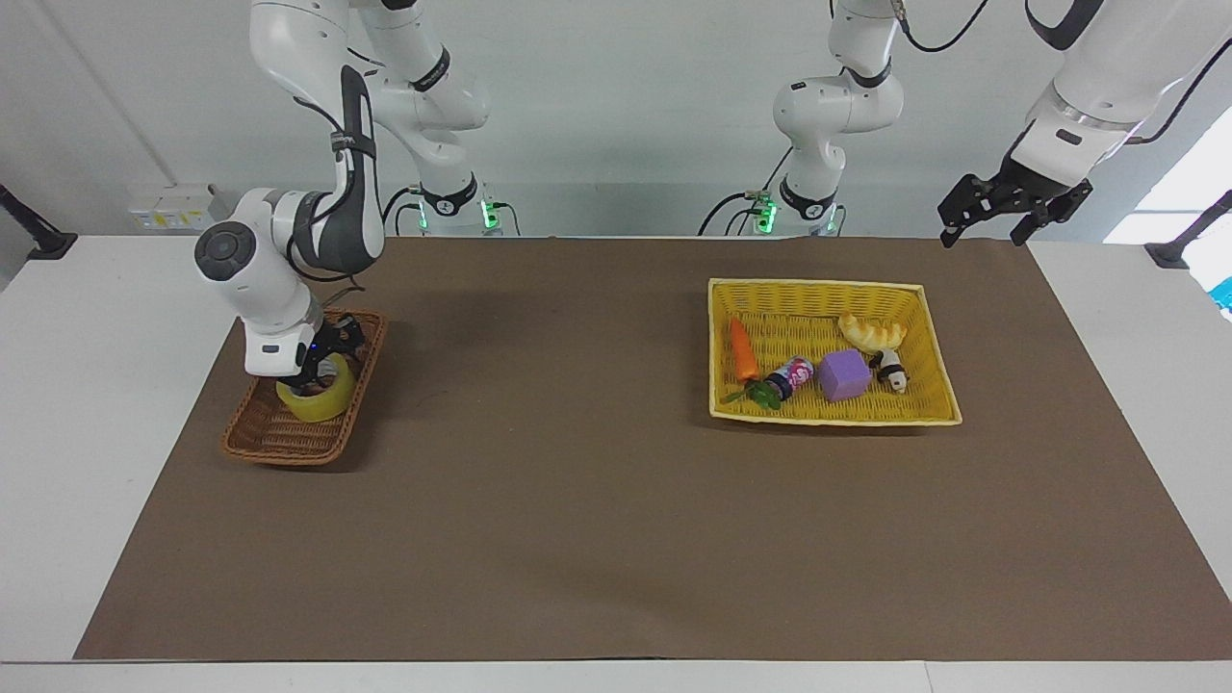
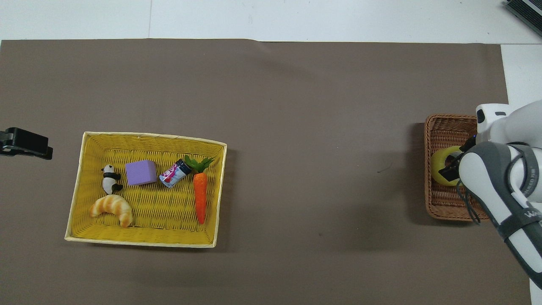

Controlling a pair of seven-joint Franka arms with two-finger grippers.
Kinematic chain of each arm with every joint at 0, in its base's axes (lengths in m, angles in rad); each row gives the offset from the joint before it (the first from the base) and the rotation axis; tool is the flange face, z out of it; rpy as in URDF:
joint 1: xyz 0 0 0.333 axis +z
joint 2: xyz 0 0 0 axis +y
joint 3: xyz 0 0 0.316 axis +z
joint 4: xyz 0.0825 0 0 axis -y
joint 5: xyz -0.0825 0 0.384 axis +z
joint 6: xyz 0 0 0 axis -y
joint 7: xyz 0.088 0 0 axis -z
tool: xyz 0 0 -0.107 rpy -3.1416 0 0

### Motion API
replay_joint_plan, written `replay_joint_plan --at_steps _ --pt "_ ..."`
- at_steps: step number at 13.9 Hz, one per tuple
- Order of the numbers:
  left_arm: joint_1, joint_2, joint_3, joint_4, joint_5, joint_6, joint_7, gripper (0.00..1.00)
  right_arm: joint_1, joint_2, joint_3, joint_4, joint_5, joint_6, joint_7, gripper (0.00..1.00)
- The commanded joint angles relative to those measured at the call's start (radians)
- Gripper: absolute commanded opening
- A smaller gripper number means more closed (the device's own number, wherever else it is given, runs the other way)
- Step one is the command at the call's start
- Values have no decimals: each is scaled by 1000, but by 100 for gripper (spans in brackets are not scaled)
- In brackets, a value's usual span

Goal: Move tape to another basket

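Observation:
The yellow tape [image 1: 315,399] [image 2: 441,171] lies in the small brown wicker basket [image 1: 274,438] [image 2: 444,127] at the right arm's end of the table. My right gripper [image 1: 324,364] [image 2: 455,167] hangs just over the roll, open, with its fingers spread beside the roll's upper rim. The right arm hides part of the tape and the basket in the overhead view. My left gripper [image 1: 1001,217] [image 2: 25,144] waits open in the air over the table edge at the left arm's end, holding nothing.
A larger yellow basket [image 1: 828,285] [image 2: 152,136] stands toward the left arm's end. It holds a carrot [image 1: 739,348], a small can [image 1: 791,373], a purple cube [image 1: 845,374], a croissant [image 1: 872,332] and a panda figure [image 1: 892,370]. Brown mat covers the table.

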Motion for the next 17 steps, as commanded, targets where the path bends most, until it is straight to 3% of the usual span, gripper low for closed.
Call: replay_joint_plan --at_steps 1,9,11,17 --pt "6 5 -1 23 12 -26 15 100 8 -19 19 84 -20 -99 175 100" --pt "6 5 -3 23 13 -26 15 100 178 -133 20 104 -2 -196 930 100" --pt "6 5 -3 23 12 -26 15 100 201 -173 22 141 4 -252 995 100" --pt "6 5 -3 21 13 -26 15 100 187 -177 9 432 42 -517 998 100"
